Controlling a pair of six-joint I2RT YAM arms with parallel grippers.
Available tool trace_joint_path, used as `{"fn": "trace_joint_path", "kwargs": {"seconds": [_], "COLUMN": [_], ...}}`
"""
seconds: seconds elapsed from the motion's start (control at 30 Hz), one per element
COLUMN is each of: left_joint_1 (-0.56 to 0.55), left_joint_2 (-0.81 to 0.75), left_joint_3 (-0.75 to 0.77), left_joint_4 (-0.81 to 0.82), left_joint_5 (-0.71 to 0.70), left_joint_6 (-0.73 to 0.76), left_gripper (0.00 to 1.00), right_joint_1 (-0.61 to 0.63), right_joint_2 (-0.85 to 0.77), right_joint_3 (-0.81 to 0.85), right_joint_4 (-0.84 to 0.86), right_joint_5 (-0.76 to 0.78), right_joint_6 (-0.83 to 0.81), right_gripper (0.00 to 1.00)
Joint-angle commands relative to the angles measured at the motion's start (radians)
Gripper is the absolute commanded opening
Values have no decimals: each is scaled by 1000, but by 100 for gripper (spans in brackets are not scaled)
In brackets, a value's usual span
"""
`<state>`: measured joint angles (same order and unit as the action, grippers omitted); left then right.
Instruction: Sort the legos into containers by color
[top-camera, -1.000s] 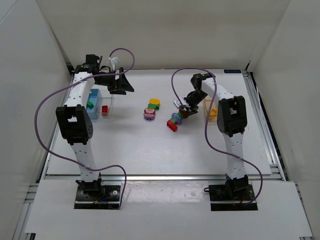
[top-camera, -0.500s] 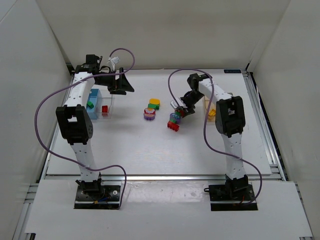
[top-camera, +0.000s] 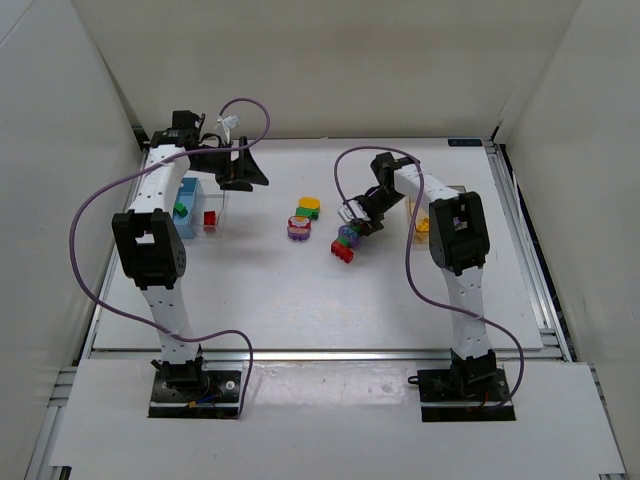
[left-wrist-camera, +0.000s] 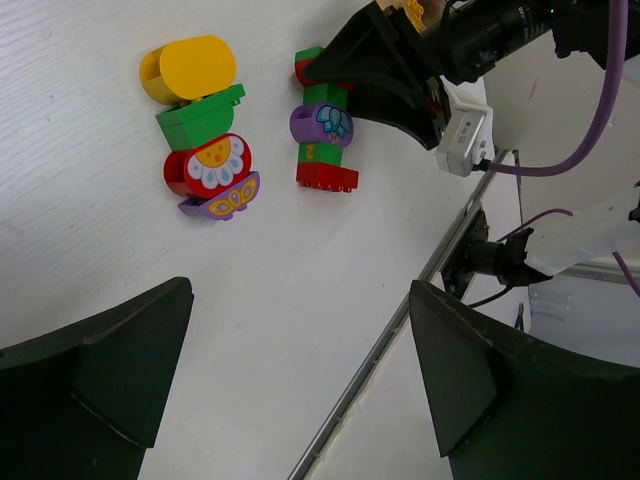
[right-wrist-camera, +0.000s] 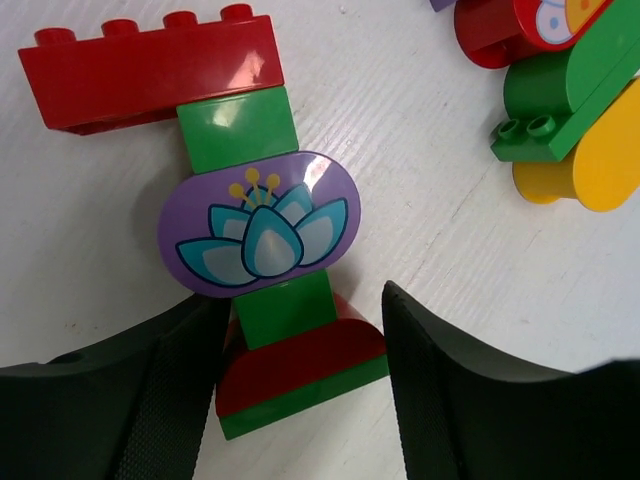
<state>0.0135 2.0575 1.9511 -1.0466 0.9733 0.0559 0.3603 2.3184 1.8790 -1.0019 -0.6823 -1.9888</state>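
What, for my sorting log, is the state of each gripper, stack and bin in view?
left gripper, open, holding nothing.
right gripper, open, astride one end of the lotus stack.
lotus stack, lying on the table, bricks joined.
yellow-topped stack, lying on the table, bricks joined.
blue bin, holds a green brick.
clear bin, holds a red brick.
orange bin, holds a yellow brick.
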Motion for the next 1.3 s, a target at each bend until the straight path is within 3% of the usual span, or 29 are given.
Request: {"fn": "trace_joint_path", "kwargs": {"seconds": [0.0,0.2,0.4,0.57,0.67,0.77,0.93,1.1,1.2,1.27], "left_joint_1": [8,17,22,0,-10,-59,-113,-147,-145,-132], "left_joint_2": [-16,-20,-11,-51,-89,-143,-221,-224,-247,-299], "left_joint_3": [-15,-21,-14,-29,-112,-196,-290,-339,-417,-502], "left_joint_4": [-4,-13,-13,-20,-7,13,57,63,187,382], "left_joint_5": [28,33,71,130,151,157,113,238,306,294], "left_joint_6": [16,24,22,62,79,88,111,124,38,-36], "left_gripper": [99,99,99,99,99,100,99,99,99,99], "right_joint_1": [3,17,17,25,25,43,75,111,114,111], "right_joint_2": [-4,18,-30,-109,-180,-244,-303,-320,-333,-344], "right_joint_3": [15,60,25,-70,-153,-207,-178,-123,-112,-103], "right_joint_4": [-3,-59,-98,-61,-24,40,153,269,307,306], "right_joint_5": [4,35,79,104,102,90,82,121,124,112], "right_joint_6": [-472,-485,-493,-354,-276,-133,266,674,843,922], "right_gripper": [65,49,24,10,6,2,0,0,0,0]}}
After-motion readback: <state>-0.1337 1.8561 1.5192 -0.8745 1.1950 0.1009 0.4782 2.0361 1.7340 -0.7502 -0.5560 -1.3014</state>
